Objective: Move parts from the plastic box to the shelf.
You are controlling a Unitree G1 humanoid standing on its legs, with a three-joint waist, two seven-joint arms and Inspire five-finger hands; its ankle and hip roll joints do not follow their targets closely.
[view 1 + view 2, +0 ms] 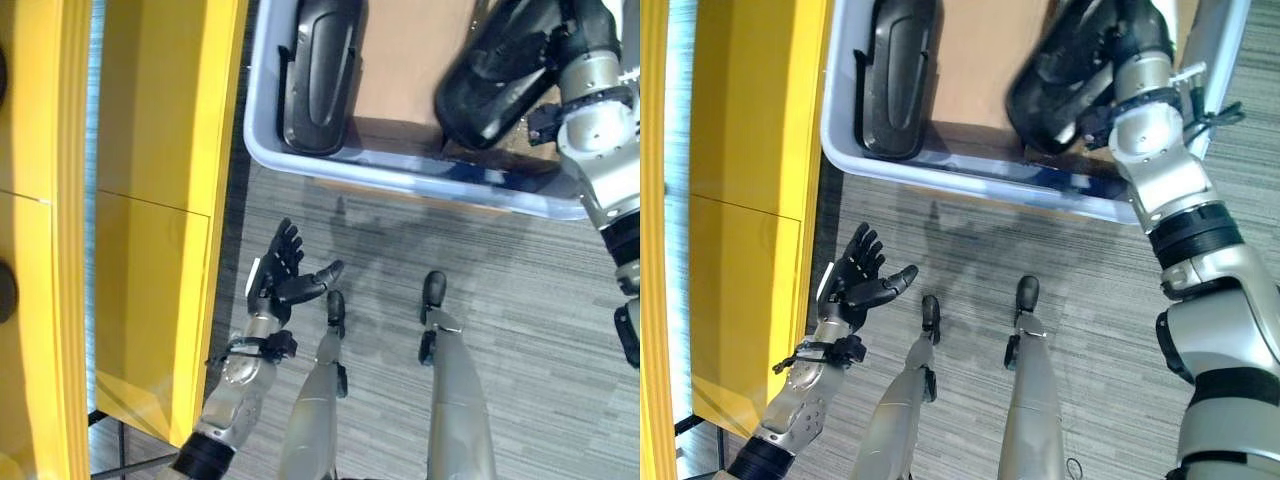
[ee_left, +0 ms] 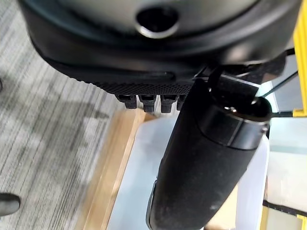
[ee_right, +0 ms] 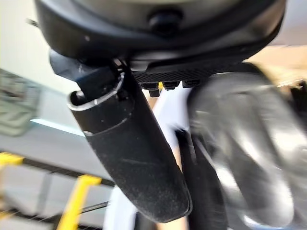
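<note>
The left hand [image 1: 278, 272] is held low with its palm turned inward — fingers straight and spread, thumb out to the side, nothing in it. The right arm reaches forward, and the right hand [image 1: 1110, 45] is open at a black part [image 1: 1055, 85] — wrist bent down.

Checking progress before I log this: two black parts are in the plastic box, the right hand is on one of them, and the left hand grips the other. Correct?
Not quite. The left hand grips nothing: in the left eye view it hangs open over the carpet beside the yellow shelf, outside the plastic box. The right hand is on one black part; the other black part lies untouched.
</note>
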